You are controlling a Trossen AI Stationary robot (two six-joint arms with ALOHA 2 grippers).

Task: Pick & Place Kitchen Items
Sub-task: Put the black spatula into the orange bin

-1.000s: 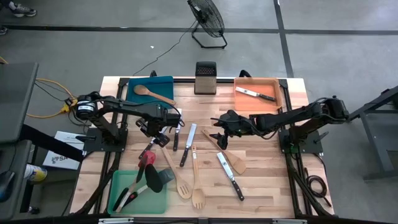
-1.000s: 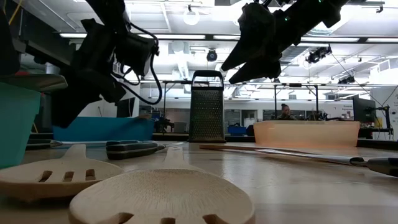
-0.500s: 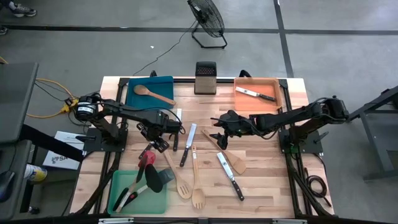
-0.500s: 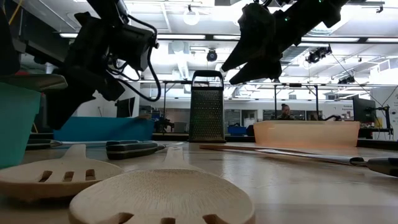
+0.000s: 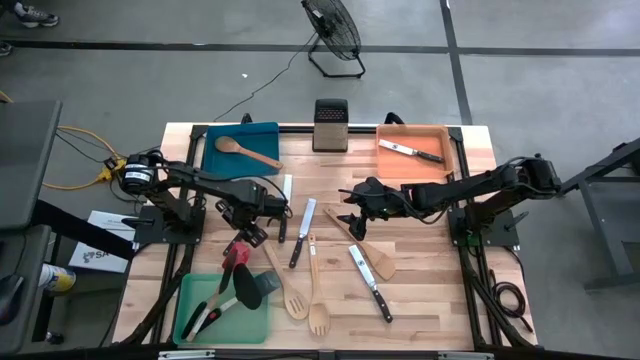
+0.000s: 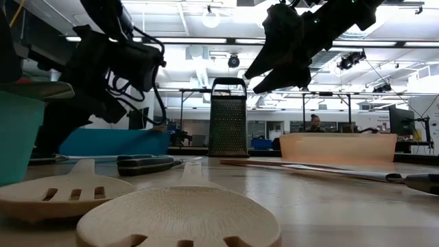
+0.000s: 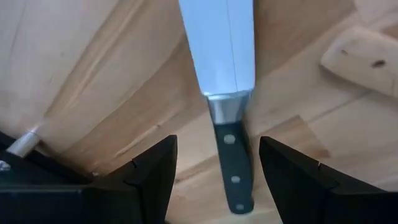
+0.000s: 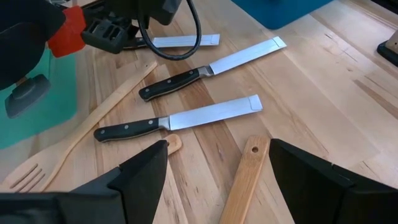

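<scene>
A black-handled steel knife (image 7: 231,165) lies flat on the wooden table, its blade (image 8: 186,42) pointing toward the far edge. My left gripper (image 7: 216,155) hangs open just above it, pointing steeply down, one finger on either side of the handle and clear of it. In the high view the left gripper (image 5: 253,222) hides most of this knife. Two more knives (image 8: 211,68) (image 8: 180,119) lie side by side toward the table's middle. My right gripper (image 5: 351,224) waits open above the table's middle, over a wooden spatula handle (image 8: 242,180).
The blue tray (image 5: 262,135) at the far left holds a wooden spoon. The orange tray (image 5: 440,165) at the far right holds a knife. The green tray (image 5: 190,300) at the near left holds spatulas. A grater (image 5: 330,124) stands far centre. Wooden forks and spatulas (image 5: 318,318) lie near the front.
My left gripper has sunk toward the knife and shifted a little toward the table's near edge, its fingers still open.
</scene>
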